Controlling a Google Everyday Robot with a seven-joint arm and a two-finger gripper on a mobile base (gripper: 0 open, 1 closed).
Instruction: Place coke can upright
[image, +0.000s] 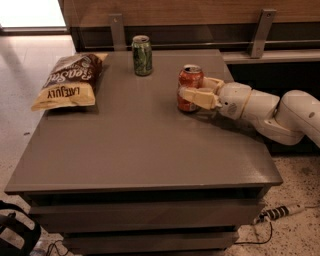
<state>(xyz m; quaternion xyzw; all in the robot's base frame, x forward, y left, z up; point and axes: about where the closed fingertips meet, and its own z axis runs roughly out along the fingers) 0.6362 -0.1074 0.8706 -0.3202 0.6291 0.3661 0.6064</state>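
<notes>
The coke can (189, 77) is red with a silver top and stands upright on the grey table (130, 145), right of centre near the back. My gripper (193, 90) reaches in from the right at can height. Its jaws sit on either side of the can's lower half and are opening around it. The near finger (199, 97) crosses the can's front, and the far finger (215, 82) shows behind the can. The white arm (270, 112) runs off to the right edge.
A green can (142, 55) stands upright at the back centre of the table. A chip bag (69, 80) lies at the back left. A wooden wall with metal brackets (262, 32) runs behind the table. A power strip (277, 212) lies on the floor at the right.
</notes>
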